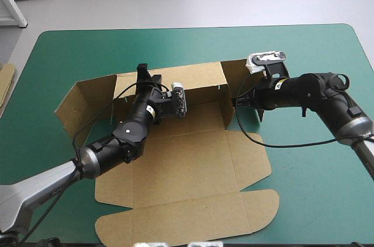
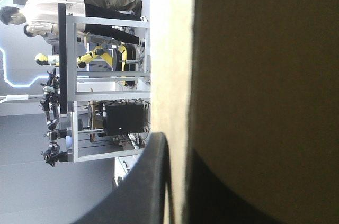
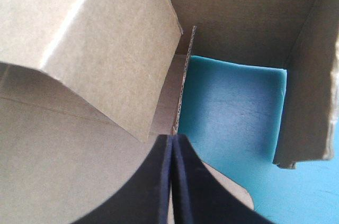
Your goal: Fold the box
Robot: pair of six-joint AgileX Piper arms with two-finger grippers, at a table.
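Note:
The brown box lies in the middle of the teal-green table, its back wall and right side wall raised and its lid flat toward the front edge. My left gripper reaches over the back wall near its left end. In the left wrist view the board stands between the black fingers of the left gripper. My right gripper is at the right side wall. In the right wrist view the right gripper makes a pointed arch on the wall's corrugated edge, with an inward-folded flap beside it.
An edge of more brown board shows at the table's left edge. The left side flap stands half raised. The lid's rounded tabs reach close to the front edge. Bare teal-green cover shows inside the far right corner flaps.

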